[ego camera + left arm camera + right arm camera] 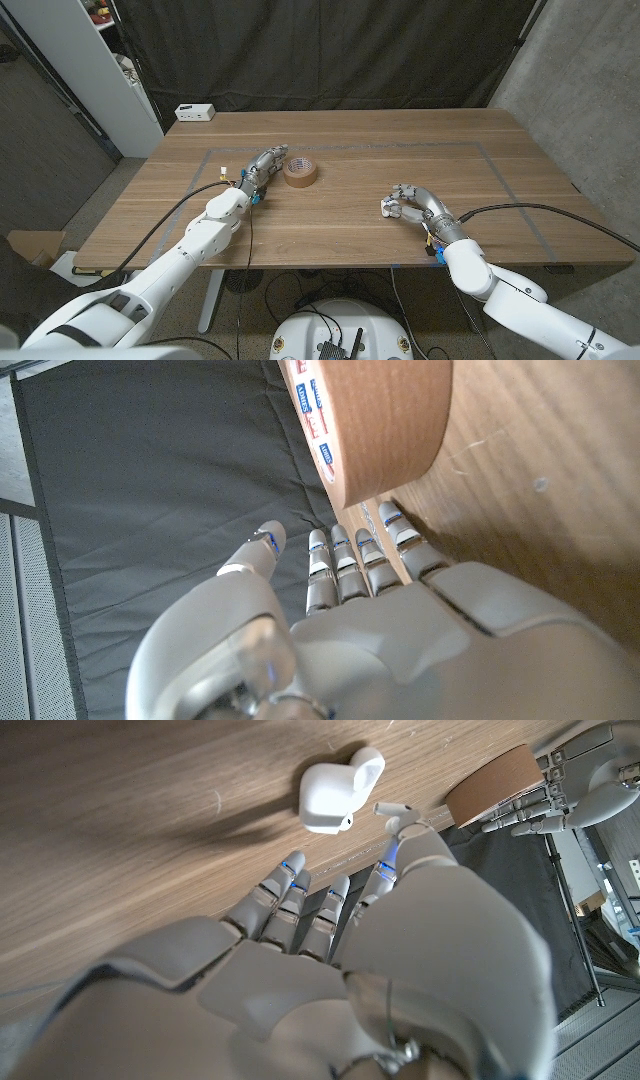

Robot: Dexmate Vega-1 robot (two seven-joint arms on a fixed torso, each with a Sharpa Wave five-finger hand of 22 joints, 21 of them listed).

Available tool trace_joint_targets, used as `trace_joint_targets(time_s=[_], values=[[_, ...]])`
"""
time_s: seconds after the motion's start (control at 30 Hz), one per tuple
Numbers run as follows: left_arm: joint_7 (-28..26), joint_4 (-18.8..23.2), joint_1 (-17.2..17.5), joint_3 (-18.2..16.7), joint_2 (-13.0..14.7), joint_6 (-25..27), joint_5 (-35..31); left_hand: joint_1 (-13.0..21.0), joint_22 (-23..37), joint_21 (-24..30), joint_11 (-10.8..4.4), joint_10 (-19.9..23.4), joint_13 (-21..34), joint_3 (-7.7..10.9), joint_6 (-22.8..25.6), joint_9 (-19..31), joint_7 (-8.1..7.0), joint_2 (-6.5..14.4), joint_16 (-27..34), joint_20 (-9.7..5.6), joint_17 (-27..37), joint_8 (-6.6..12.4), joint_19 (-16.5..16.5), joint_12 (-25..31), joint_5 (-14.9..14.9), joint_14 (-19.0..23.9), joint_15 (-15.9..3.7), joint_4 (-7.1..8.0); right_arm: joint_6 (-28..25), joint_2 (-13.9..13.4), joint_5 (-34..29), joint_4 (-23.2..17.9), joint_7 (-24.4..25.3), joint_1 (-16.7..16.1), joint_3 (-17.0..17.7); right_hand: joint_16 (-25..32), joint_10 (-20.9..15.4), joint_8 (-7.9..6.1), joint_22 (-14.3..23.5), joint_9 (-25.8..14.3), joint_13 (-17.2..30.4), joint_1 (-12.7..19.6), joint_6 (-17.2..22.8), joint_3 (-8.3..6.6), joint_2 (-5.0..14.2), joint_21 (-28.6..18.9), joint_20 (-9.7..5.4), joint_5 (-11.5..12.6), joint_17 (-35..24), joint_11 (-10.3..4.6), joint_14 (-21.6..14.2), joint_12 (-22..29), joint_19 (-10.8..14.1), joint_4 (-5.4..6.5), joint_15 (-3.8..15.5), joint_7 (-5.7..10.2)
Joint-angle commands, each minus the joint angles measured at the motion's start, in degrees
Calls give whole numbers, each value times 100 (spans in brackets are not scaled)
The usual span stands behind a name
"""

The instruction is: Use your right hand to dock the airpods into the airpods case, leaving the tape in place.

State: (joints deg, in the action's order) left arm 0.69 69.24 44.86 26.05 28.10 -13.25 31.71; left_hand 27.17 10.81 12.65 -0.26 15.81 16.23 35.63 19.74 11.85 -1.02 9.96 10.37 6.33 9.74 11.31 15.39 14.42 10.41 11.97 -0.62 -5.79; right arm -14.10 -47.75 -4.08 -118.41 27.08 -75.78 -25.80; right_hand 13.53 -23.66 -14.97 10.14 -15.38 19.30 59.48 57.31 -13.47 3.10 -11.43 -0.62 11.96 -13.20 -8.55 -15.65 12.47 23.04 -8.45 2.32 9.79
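Note:
The white airpods case (330,800) lies on the wooden table (350,240) just beyond my right hand's fingertips (290,870), with its lid apparently up. In the head view it is a small white shape (387,208) at the left side of my right hand (415,203). One white airpod (395,810) lies at the tip of that hand's thumb, beside the case; the fingers are spread and nothing is pinched between them. The brown tape roll (300,172) stands left of centre. My left hand (264,166) reaches straight-fingered to its base (390,430) and holds nothing.
A small white box (195,112) sits at the table's far left corner. Thin tape lines (480,145) mark a rectangle on the tabletop. A dark curtain hangs behind the table. My right hand is near the front edge.

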Motion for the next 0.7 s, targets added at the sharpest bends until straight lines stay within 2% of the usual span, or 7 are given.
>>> trace_joint_targets(time_s=[0.03,0.33,0.7], values=[[33,-60,-60,25,-17,17,-18,48,5,-10,-17,25,11,21,4,19,-13,2,5,44,12,14,-41,-19,29,10,-22,-31,-132,134,-3,39,64,-45,-7,-61,109,11,1,-12,0,-11,-8,-49,-50,31,106,24,-16,40,112,-38,-74,-8,757,-16],[96,-153,-131,37,-31,20,-15,59,5,-22,-15,22,10,14,-3,19,-26,0,3,56,9,13,-71,-22,29,1,-23,-42,-228,221,5,49,132,-42,-47,-108,207,13,0,-7,-17,-34,-8,-55,-80,49,162,27,-18,62,239,-76,-159,-6,649,6],[216,-353,-252,61,-83,-8,-3,68,5,-26,-25,19,8,3,-13,19,-24,0,3,66,7,11,-84,-24,29,-7,-23,-51,-350,288,-8,94,245,-52,-87,-131,333,7,-1,-3,-31,-64,8,-62,-91,49,185,31,-25,111,323,-115,-195,4,619,18]])
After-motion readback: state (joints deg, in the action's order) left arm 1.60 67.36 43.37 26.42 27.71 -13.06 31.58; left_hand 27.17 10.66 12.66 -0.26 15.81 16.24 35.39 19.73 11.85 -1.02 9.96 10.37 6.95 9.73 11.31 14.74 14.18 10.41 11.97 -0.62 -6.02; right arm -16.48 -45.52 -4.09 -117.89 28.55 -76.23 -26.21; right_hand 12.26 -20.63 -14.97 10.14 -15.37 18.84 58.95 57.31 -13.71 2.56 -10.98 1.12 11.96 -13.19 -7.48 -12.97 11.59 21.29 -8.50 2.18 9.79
